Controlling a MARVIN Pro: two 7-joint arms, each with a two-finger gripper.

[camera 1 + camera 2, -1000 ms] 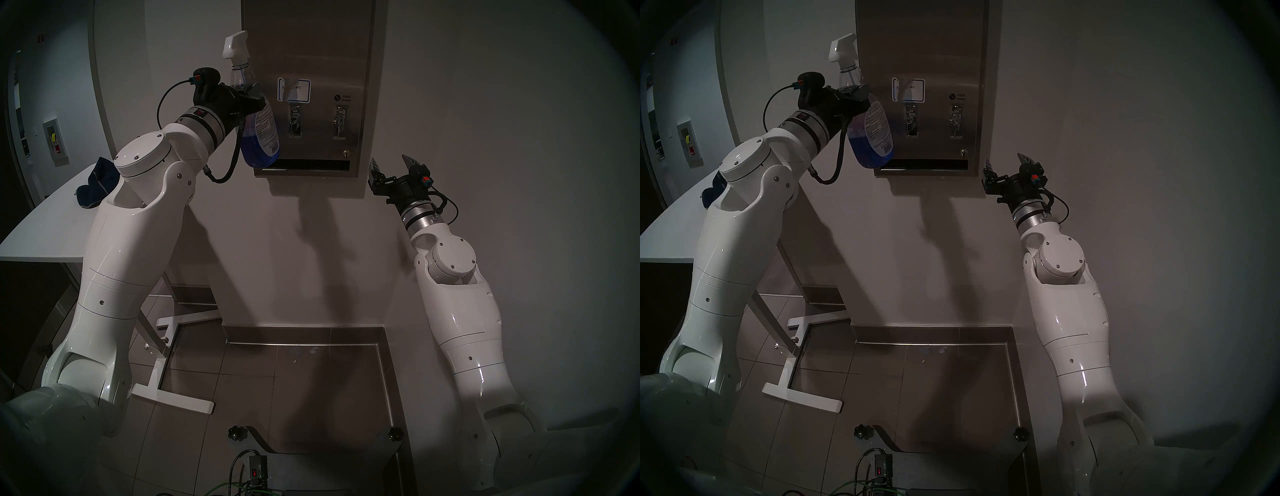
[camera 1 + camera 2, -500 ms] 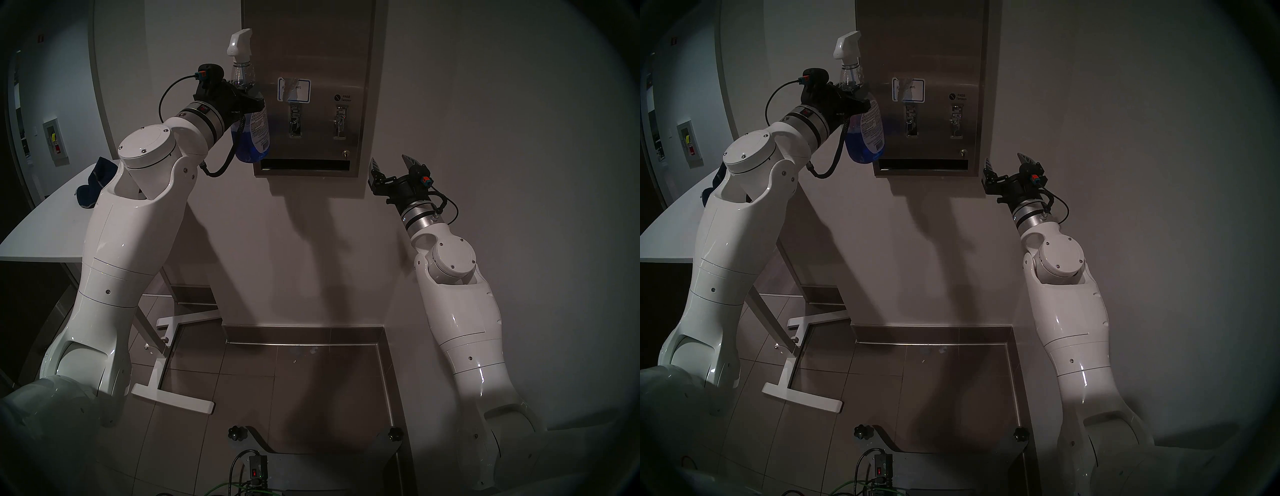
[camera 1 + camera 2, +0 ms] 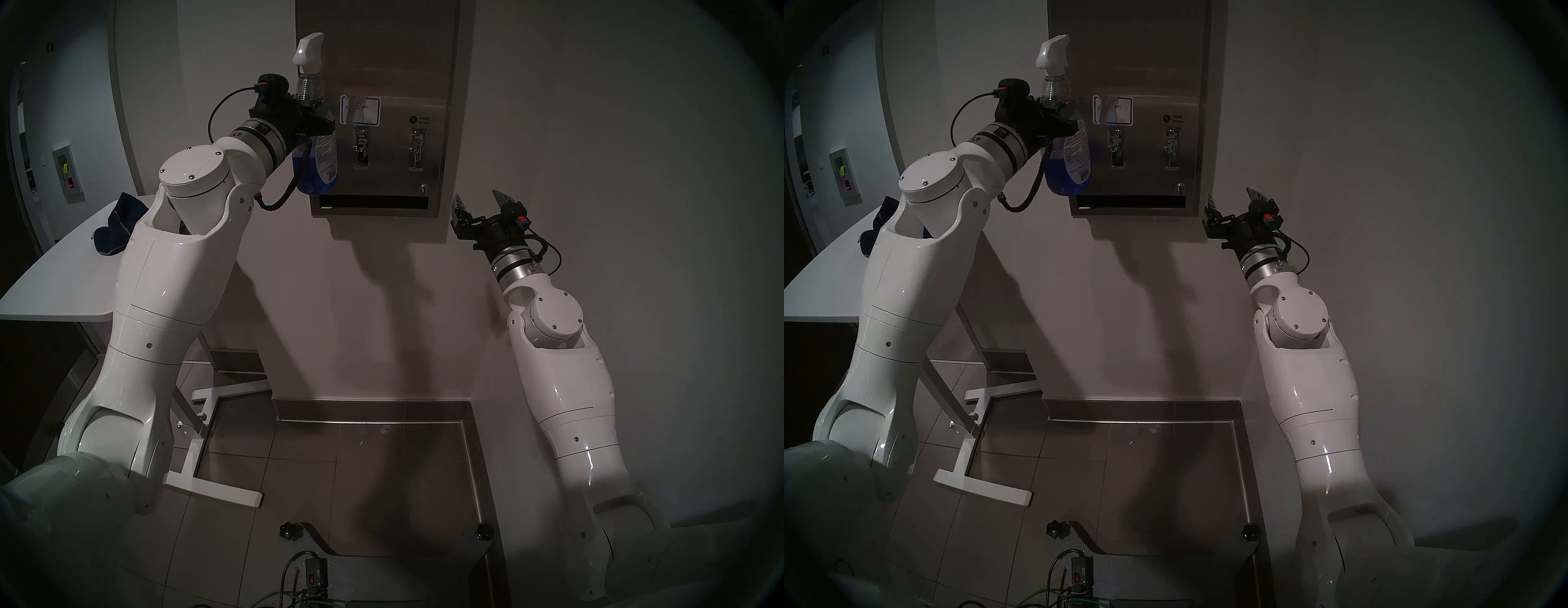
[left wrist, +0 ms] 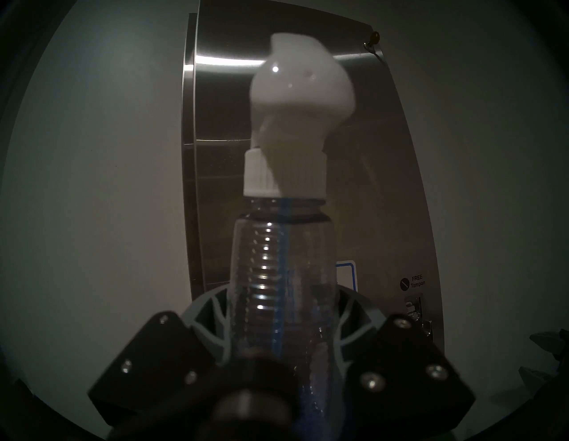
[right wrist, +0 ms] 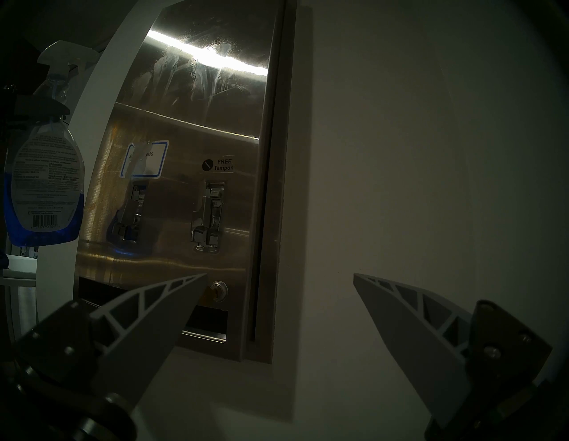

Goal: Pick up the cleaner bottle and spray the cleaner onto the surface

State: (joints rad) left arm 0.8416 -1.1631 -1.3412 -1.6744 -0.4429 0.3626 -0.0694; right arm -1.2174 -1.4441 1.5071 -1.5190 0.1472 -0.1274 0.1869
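Head view, left jaws clamping cleaner bottle [image 3: 316, 140], shifted right, right jaws wide.

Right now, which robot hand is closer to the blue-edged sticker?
Left. The left gripper, holding the cleaner bottle, sits just beside the sticker. The right gripper hangs lower, off to the side.

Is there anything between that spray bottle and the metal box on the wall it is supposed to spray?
Nothing visible. The left gripper holds the cleaner bottle upright by its neck, beside the steel dispenser panel's left edge, with only open air between them. The right gripper hangs open, lower and off to the panel's right.
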